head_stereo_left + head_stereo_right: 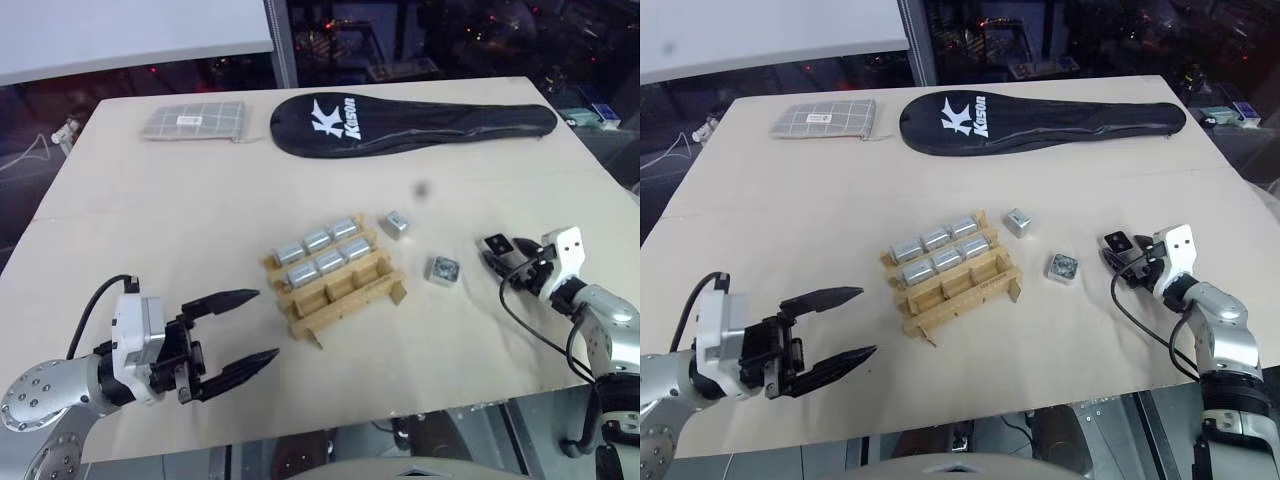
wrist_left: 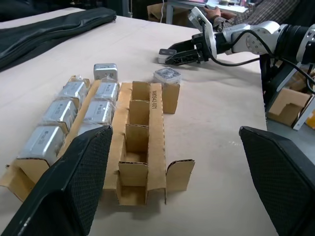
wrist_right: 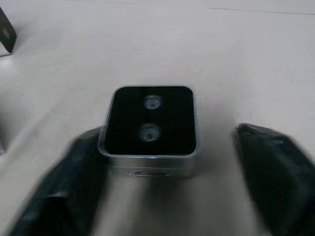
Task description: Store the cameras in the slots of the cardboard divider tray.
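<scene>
Matt, pale worktop (image 1: 200,200) here, smooth like light plywood or laminate. The cardboard divider tray (image 2: 147,128) shows raw tan corrugated board, rough cut edges, dull all over. The cameras (image 1: 318,240) lying in its slots look like brushed silver metal with a soft sheen, some seemingly under clear wrap. The camera (image 3: 151,129) in the right wrist view has a glossy black glass-like face in a satin metal rim. Fingers (image 2: 74,182) of the left pincer (image 1: 240,333) carry finely textured black rubbery pads. Upper centre, a black fabric racket cover (image 1: 420,122), faintly shiny; upper left, a grey checked cloth pouch (image 1: 195,122), matt.
</scene>
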`<state>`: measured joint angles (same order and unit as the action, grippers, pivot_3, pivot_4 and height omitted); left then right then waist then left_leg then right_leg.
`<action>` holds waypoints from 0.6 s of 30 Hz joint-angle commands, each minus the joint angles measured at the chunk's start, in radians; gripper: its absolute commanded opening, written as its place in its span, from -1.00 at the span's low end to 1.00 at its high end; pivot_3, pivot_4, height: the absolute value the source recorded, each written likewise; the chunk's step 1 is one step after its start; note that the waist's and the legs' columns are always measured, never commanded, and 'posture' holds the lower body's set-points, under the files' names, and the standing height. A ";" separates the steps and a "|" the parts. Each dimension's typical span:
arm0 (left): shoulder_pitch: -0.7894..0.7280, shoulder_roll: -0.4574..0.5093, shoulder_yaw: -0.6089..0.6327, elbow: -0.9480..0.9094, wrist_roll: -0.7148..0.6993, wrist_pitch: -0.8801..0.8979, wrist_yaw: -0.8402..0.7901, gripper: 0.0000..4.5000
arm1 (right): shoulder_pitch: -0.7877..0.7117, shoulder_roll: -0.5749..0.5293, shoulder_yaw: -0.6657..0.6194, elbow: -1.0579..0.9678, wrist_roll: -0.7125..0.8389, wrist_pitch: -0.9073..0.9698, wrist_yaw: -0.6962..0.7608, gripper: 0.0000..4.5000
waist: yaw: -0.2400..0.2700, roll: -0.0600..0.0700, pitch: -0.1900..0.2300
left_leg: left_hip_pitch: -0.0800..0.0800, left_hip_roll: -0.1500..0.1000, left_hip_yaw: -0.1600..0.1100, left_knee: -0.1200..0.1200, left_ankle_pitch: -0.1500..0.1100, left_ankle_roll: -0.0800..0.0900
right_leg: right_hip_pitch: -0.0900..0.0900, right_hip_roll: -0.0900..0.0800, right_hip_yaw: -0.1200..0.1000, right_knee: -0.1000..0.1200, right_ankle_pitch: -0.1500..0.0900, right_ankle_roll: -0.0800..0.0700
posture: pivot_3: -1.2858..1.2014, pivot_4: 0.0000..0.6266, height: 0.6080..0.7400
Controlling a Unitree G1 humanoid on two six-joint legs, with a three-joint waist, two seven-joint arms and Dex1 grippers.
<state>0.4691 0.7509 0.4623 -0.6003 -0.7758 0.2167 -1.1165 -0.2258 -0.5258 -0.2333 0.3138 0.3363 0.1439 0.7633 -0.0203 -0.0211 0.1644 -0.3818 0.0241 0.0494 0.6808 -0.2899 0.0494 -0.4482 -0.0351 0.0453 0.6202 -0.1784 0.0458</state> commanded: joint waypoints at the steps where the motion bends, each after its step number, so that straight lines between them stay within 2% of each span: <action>1: -0.003 -0.009 0.008 -0.020 -0.017 -0.001 -0.002 0.91 | -0.007 -0.013 -0.008 -0.010 0.001 -0.031 0.014 -0.03 | 0.000 0.000 0.000 | 0.000 0.000 0.000 0.000 0.000 0.000 | 0.000 0.000 0.000 0.000 0.000 0.000 | 0.03 -0.52 1.00; 2: -0.006 -0.009 0.007 -0.019 -0.016 0.000 -0.002 0.91 | -0.006 -0.013 -0.007 -0.007 -0.001 -0.035 0.015 -0.16 | 0.000 0.000 0.000 | 0.000 0.000 0.000 0.000 0.000 0.000 | 0.000 0.000 0.000 0.000 0.000 0.000 | 0.03 -0.52 1.00; 5: -0.018 -0.014 0.002 -0.014 -0.020 0.007 0.005 0.91 | -0.010 -0.012 -0.002 0.000 -0.015 -0.073 0.022 -0.15 | 0.000 0.000 0.000 | 0.000 0.000 0.000 0.000 0.000 0.000 | 0.000 0.000 0.000 0.000 0.000 0.000 | 0.03 -0.52 1.00; 8: -0.045 -0.022 -0.003 -0.016 -0.034 0.057 0.072 0.91 | -0.017 -0.013 0.011 0.001 -0.042 -0.229 0.070 -0.15 | 0.000 0.000 0.000 | 0.000 0.000 0.000 0.000 0.000 0.000 | 0.000 0.000 0.000 0.000 0.000 0.000 | 0.03 -0.52 1.00; 12: -0.151 -0.012 -0.059 -0.005 0.027 0.188 0.271 0.91 | -0.044 -0.053 0.084 -0.012 -0.119 -0.475 0.166 -0.15 | 0.000 0.001 0.001 | 0.001 0.000 0.000 0.000 0.000 0.000 | 0.001 0.000 0.000 0.001 0.000 0.000 | 0.03 -0.52 1.00; 18: -0.332 -0.024 -0.125 0.012 -0.061 0.337 0.383 0.91 | -0.123 -0.044 0.248 -0.087 -0.220 -0.727 0.244 -0.15 | -0.002 0.000 0.002 | 0.001 0.000 -0.001 0.001 0.000 0.000 | 0.001 0.000 0.000 0.004 0.000 0.000 | 0.03 -0.52 1.00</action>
<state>0.1602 0.7302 0.3470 -0.5771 -0.8037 0.5296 -0.7544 -0.3199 -0.5665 -0.0148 0.2796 0.1372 -0.5026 0.9848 -0.0221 -0.0208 0.1659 -0.3803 0.0237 0.0481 0.6819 -0.2897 0.0495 -0.4475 -0.0347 0.0453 0.6241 -0.1776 0.0450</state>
